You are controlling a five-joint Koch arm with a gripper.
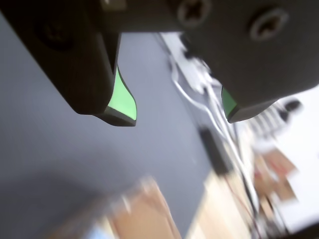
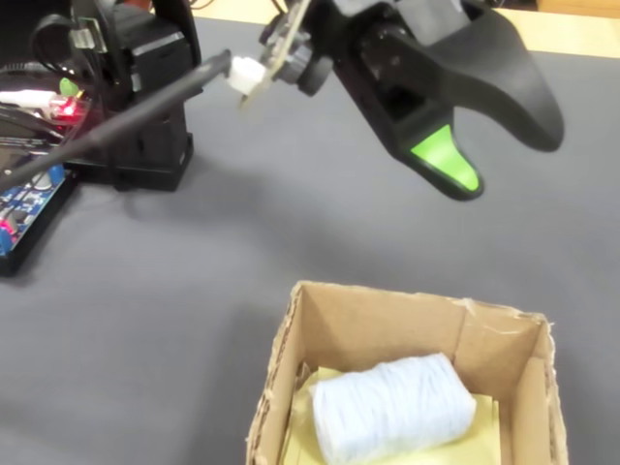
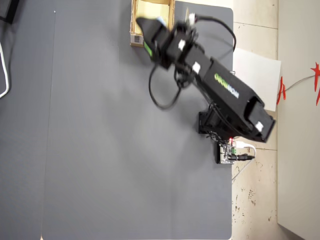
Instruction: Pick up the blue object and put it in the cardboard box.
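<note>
Blue object point(image 2: 392, 407) lies inside the box point(image 2: 373, 312); placement looks done. Gripper point(image 1: 179, 112) hangs above, jaws spread, empty. Next: likely just retreat clear of the box.

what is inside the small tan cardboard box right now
In the fixed view the tan cardboard box holds the pale blue fuzzy roll, lying on a yellowish lining. The frame cuts off the near side. The open black gripper hangs above, empty.

A hobby electronics bench: a dark grey mat point(image 3: 110, 150) covers a pale wooden table point(image 3: 252, 15), a bare blue circuit board point(image 2: 21, 208) with loose wires point(image 2: 29, 97) sits beside the arm's base.
</note>
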